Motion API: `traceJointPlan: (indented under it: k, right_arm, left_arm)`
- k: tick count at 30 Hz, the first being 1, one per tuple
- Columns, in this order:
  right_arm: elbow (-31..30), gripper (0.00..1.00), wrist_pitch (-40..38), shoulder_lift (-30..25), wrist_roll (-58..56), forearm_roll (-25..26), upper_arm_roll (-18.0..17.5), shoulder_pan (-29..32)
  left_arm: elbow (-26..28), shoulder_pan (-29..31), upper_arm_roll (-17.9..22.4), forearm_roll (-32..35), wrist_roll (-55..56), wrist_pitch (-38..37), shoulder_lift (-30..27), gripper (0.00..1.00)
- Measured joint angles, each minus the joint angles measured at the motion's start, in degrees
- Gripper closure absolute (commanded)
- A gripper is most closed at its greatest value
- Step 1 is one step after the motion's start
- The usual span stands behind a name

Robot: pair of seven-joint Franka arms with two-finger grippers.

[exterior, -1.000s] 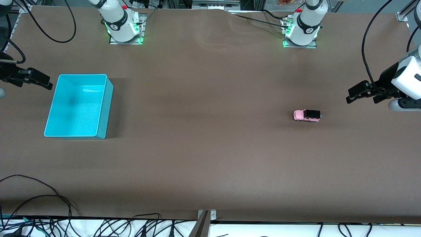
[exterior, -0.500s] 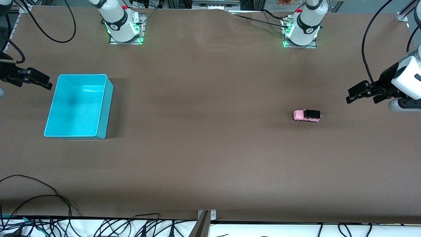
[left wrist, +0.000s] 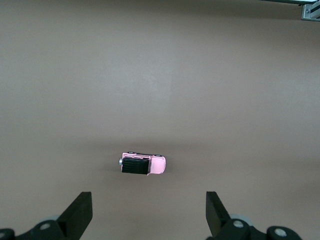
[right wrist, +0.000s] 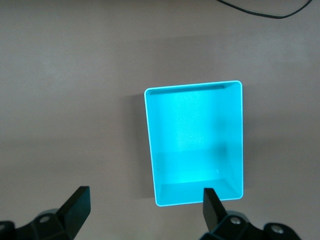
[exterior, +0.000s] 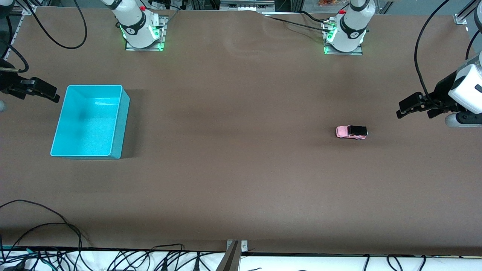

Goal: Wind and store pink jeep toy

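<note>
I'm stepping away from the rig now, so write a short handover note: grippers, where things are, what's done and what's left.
Left gripper: open, empty, hanging over the table at the left arm's end, beside the pink jeep toy.
Right gripper: open, empty, waiting next to the teal bin at the right arm's end.
Jeep: on its wheels on the table, untouched.
Bin: upright, nothing in it.
Done: nothing yet.
Left: pick up the jeep, wind it, put it in the bin.

White arms with green-lit bases (exterior: 143,35), red buttons, black cables and black tools.
</note>
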State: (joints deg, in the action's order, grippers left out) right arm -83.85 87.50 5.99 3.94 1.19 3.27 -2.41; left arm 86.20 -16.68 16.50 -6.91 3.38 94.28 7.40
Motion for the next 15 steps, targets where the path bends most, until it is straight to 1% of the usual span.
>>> traceJointPlan:
  k: [11,15]
  right_arm:
    - [0.0,0.0,0.0,0.0,0.0,0.0,0.0,0.0]
    - [0.0,0.0,0.0,0.0,0.0,0.0,0.0,0.0]
  left_arm:
    - [0.2,0.0,0.0,0.0,0.3,-0.1,1.0,0.0]
    - [0.3,0.0,0.0,0.0,3.6,-0.1,1.7,0.0]
